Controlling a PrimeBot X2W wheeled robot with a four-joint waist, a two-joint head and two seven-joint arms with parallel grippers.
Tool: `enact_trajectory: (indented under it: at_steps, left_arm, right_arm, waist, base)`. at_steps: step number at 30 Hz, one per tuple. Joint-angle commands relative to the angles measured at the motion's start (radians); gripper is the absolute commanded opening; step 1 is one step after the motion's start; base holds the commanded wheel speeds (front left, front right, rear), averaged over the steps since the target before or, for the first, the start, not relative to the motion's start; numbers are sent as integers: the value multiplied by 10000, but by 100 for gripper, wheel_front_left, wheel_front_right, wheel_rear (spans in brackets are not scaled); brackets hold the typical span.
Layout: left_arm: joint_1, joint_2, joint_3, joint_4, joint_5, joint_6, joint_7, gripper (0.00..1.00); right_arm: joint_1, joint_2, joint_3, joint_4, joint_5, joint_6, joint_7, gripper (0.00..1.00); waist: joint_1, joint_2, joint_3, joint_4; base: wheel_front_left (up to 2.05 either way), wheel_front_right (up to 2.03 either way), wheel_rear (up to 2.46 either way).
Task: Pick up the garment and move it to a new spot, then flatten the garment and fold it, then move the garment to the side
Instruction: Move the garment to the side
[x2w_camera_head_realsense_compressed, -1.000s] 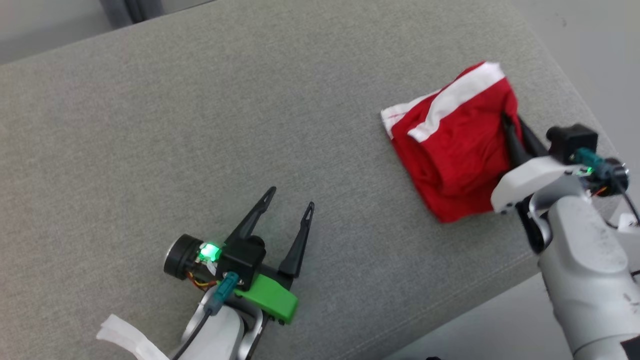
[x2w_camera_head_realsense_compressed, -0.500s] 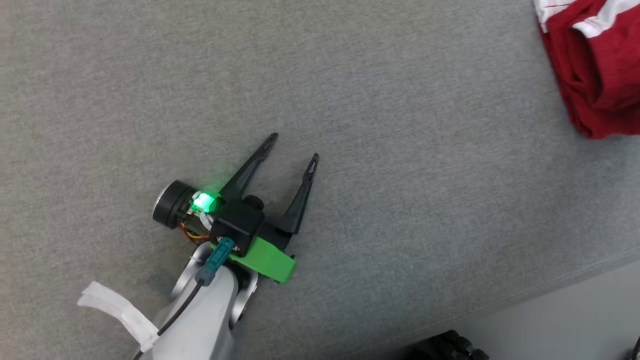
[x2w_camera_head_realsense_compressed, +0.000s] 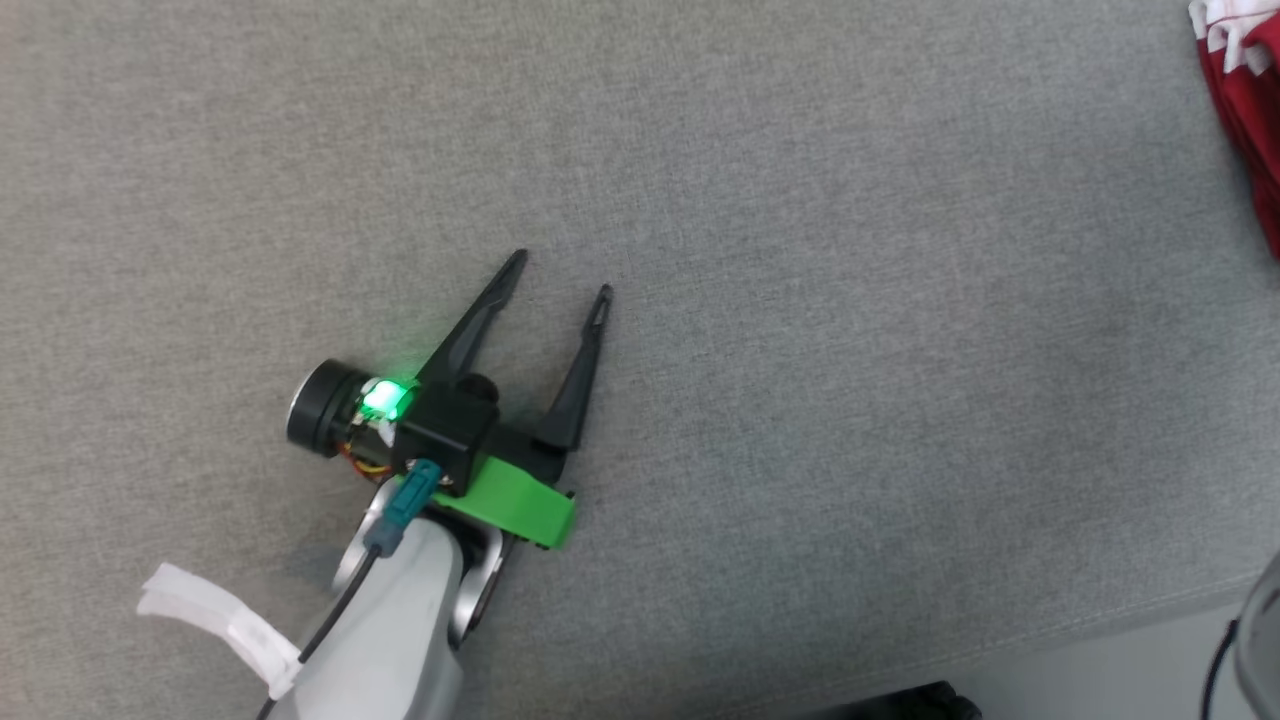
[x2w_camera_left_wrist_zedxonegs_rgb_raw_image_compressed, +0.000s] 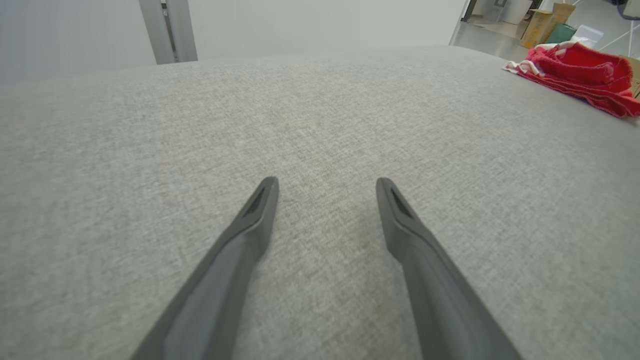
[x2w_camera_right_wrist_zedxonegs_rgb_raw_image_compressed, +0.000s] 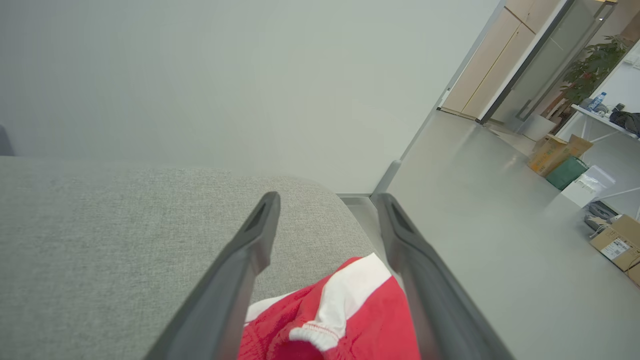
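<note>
1 red garment (x2w_camera_right_wrist_zedxonegs_rgb_raw_image_compressed: 350, 320) lies beneath the spread right hand (x2w_camera_right_wrist_zedxonegs_rgb_raw_image_compressed: 327, 197).

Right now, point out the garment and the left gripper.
garment (x2w_camera_left_wrist_zedxonegs_rgb_raw_image_compressed: 580, 65), left wrist view, middle of the red cloth.
left gripper (x2w_camera_head_realsense_compressed: 560, 276), head view, midway between its fingertips.
</note>
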Motion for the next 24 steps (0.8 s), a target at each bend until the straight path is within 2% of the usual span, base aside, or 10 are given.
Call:
enact_trajectory:
  at_steps: [1, 7, 12, 18, 24]
  left_arm:
    - [456, 278, 224, 343, -87, 97, 75, 100]
    - [721, 93, 804, 398, -220, 256, 49, 100]
    - [1101, 6, 1441, 478, -371, 444, 48, 100]
    - [1650, -40, 2055, 613, -494, 597, 46, 100]
    - [2261, -50, 2503, 792, -466, 703, 46, 100]
  right_arm:
    - [258, 115, 123, -232, 412, -19, -3, 100]
    - [1112, 699, 1671, -1300, 1742, -19, -3, 100]
    - [1946, 949, 2958, -1597, 2351, -19, -3, 100]
    - [3280, 1299, 3856, -1512, 2886, -19, -3, 100]
    - [4754, 1573, 4094, -1313, 3261, -19, -3, 100]
  waist:
    - [0, 0, -627, 61]
    - [0, 0, -1870, 299]
    - [0, 0, -2751, 600]
    - [0, 0, -3777, 1022]
    - [0, 0, -4640, 1334]
  base:
    - [0, 0, 0]
    - [0, 0, 0]
    - [0, 0, 0]
    - [0, 0, 0]
    - [0, 0, 0]
